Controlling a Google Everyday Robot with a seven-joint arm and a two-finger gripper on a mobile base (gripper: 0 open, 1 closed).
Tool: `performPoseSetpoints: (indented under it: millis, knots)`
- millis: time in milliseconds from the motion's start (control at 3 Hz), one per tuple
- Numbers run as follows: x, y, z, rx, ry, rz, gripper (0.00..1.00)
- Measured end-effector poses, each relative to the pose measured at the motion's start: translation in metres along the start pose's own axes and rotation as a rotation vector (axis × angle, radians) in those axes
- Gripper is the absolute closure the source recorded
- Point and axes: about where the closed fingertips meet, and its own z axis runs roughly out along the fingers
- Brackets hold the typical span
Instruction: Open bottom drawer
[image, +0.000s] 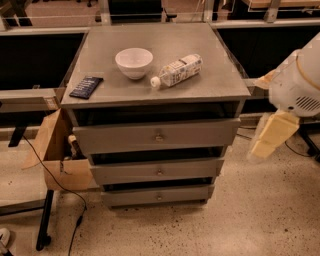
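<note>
Cabinet top bears a white bowl, bottom drawer sits shut, gripper hangs right, openness unclear.

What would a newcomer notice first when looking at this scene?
The grey cabinet in the centre stands out, with a white bowl, a bottle lying on its side and a dark packet on top. The bottom drawer, with its small knob, sits just above the floor. At the right edge hangs the robot's pale gripper, beside the cabinet and apart from it.
</note>
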Motion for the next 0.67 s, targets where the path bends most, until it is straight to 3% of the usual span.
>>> performPoseSetpoints:
  millis: [333, 667]
  knots:
    - [-0.003, 0.014, 0.066, -0.034, -0.05, 0.054, 0.0]
    - [-0.012, 0.037, 0.159, -0.106, -0.099, 0.115, 0.0]
